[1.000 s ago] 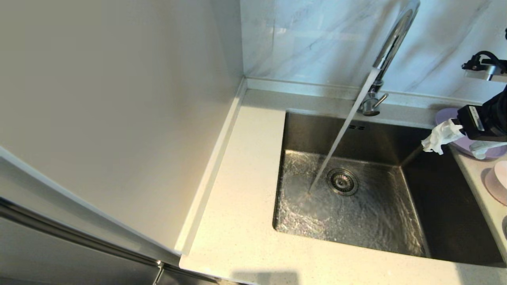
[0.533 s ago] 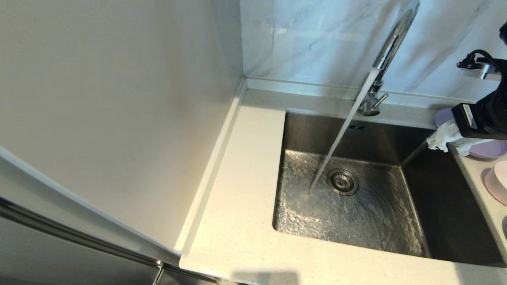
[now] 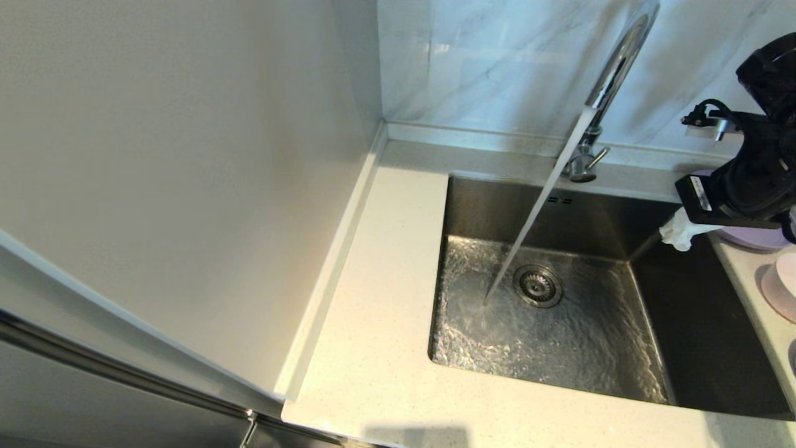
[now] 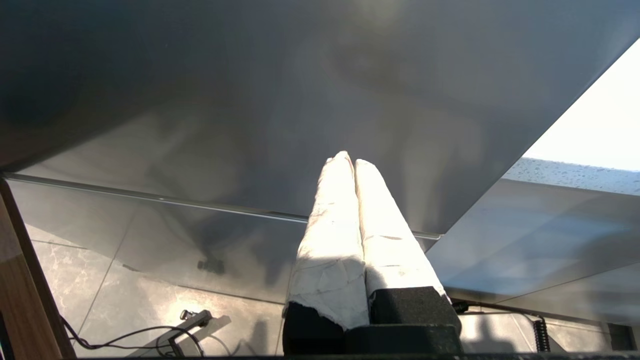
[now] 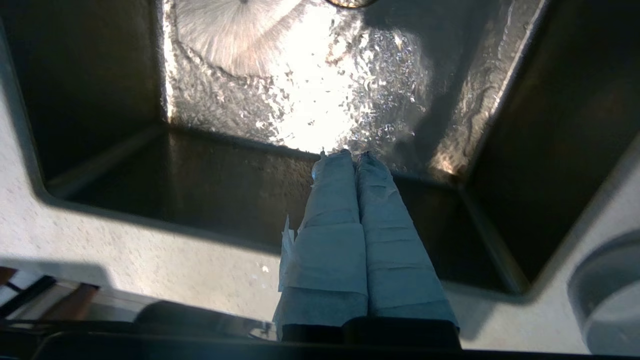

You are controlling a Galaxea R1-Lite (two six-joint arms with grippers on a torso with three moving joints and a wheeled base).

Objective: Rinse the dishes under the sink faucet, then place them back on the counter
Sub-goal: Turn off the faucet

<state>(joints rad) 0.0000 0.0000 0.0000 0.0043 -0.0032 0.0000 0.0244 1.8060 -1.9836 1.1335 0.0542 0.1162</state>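
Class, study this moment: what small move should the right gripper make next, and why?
Probably open the right gripper and swing it to the lavender plate beside it. It is shut on nothing above the sink's right edge, the faucet is running, no dish is in the basin, and the plate and pink cup sit on the counter. The left gripper is parked, shut.

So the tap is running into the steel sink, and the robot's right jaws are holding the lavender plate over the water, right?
Not quite. The chrome gooseneck faucet is running into the stainless-steel sink, but the right gripper is shut and empty in the right wrist view. The head view shows the shallow lavender plate on the counter.
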